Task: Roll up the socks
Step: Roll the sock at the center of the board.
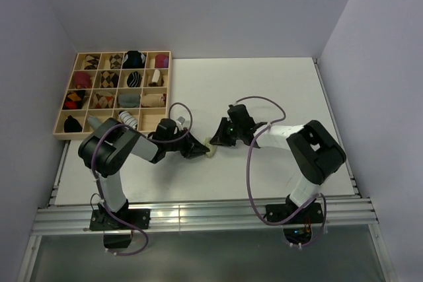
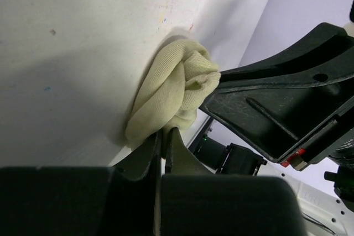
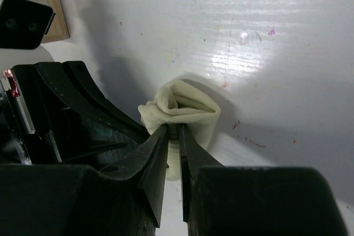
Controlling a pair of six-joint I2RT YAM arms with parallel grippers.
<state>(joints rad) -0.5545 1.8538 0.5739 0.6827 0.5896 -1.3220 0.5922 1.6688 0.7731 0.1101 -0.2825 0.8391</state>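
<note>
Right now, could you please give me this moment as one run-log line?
left claw: shut on pale yellow-green sock | right claw: shut on same sock | sock: bunched, on white table

Top view: fixed, high behind both arm bases, looking down and forward; far enough to take in the whole desk (image 1: pixel 264 84), the tray (image 1: pixel 122 52) and both arms.
Left wrist view: behind the left jaws, low over the desk, facing right; very near the sock (image 2: pixel 171 92).
Right wrist view: behind the right jaws, facing left toward the tray corner; just as near.
Shared: all three show the sock and the desk around it; each wrist view also catches the other arm's jaws.
</note>
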